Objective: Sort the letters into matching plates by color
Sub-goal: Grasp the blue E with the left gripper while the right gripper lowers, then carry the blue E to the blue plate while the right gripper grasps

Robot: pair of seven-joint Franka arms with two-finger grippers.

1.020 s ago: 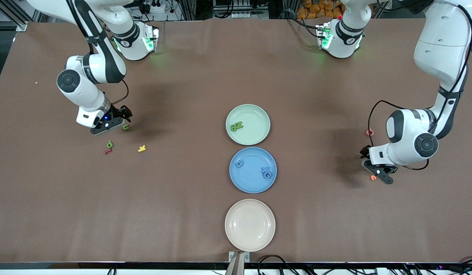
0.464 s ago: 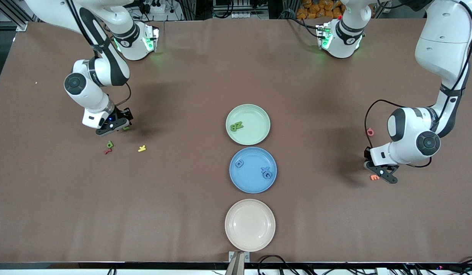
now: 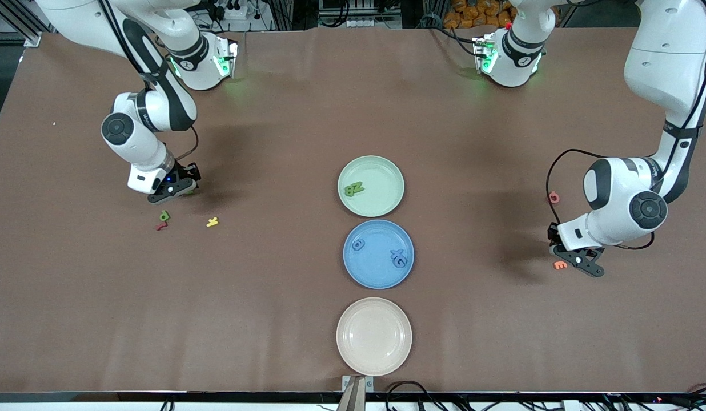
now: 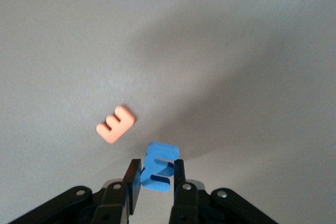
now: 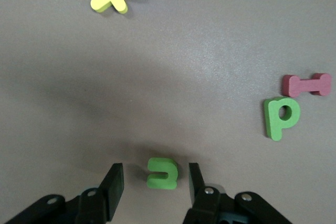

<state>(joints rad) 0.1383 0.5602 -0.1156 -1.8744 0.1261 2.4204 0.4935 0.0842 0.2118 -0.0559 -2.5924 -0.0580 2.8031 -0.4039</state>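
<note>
Both arms are picking at once. At the right edge of the front view, the left gripper has its fingers pinched tight on a blue letter, just beside an orange letter on the table. At the left edge, the right gripper straddles a small green letter, fingers apart and not touching it. Next, I'd say: close on the green, then carry blue to the blue plate and green to the green plate, mid-frame.
</note>
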